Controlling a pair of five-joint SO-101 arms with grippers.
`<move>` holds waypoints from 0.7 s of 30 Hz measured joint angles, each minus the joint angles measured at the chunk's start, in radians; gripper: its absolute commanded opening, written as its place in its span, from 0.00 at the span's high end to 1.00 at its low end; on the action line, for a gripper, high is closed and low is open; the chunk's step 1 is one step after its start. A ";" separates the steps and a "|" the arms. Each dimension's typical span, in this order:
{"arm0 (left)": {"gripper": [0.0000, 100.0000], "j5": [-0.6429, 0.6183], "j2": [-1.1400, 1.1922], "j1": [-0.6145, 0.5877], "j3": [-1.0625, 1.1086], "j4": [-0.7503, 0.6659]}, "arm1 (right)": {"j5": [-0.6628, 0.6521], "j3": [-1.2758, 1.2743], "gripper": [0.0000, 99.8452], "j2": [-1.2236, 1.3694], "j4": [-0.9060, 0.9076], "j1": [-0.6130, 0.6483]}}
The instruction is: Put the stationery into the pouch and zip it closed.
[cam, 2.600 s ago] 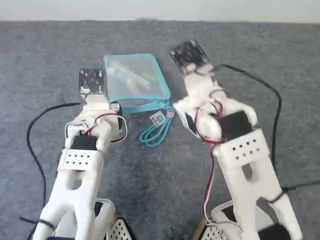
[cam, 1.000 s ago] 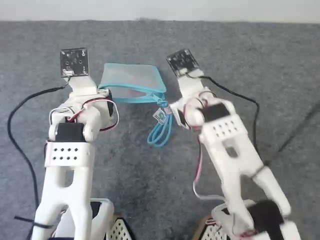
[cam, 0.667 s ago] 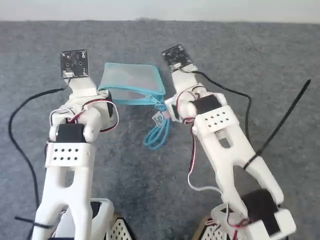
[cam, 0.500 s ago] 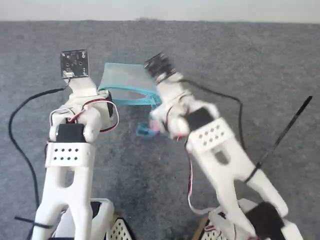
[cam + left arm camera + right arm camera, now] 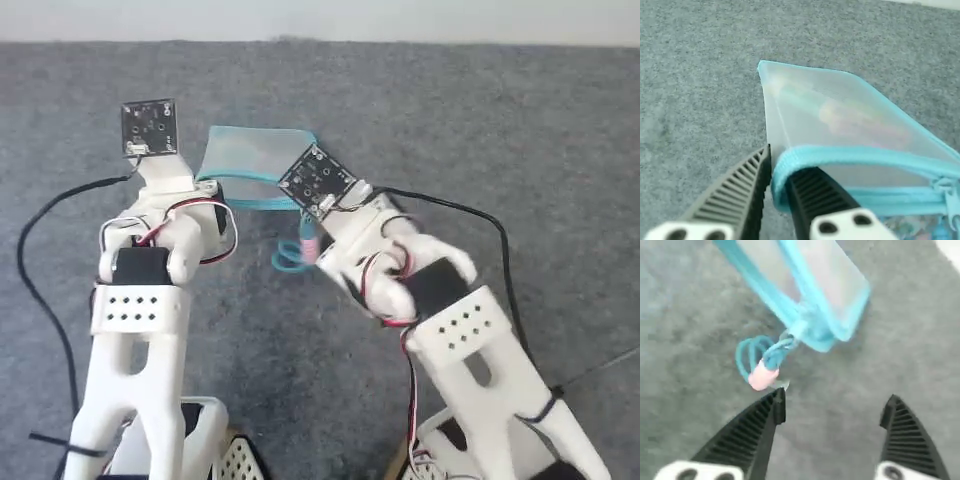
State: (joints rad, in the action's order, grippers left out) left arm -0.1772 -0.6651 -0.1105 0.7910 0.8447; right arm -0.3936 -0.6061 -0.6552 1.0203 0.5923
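Clamped the teal zip edge at one end of the pouch in the left gripper, ribbed fingers pressed together on the fabric. Showed blurred coloured stationery through the clear wall, beyond those fingertips. Hung spread wide over the grey carpet at right, the right gripper holding nothing. Lay just ahead of one fingertip of that claw: a teal cord loop with a pink tab, joined to the pouch's zip end.
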 measured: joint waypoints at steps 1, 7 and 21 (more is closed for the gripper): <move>0.98 0.000 0.000 0.000 0.000 0.000 | -0.032 0.000 0.54 0.000 0.000 -0.008; 0.98 0.000 0.000 0.000 0.000 0.000 | -0.207 0.000 0.45 0.060 -0.041 -0.009; 0.98 0.000 0.000 0.000 0.000 0.000 | -0.295 0.029 0.46 0.270 -0.230 -0.009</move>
State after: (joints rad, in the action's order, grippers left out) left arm -0.1772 -0.6651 -0.1105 0.7910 0.8447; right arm -0.6882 -0.5769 -0.3851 0.7902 0.5831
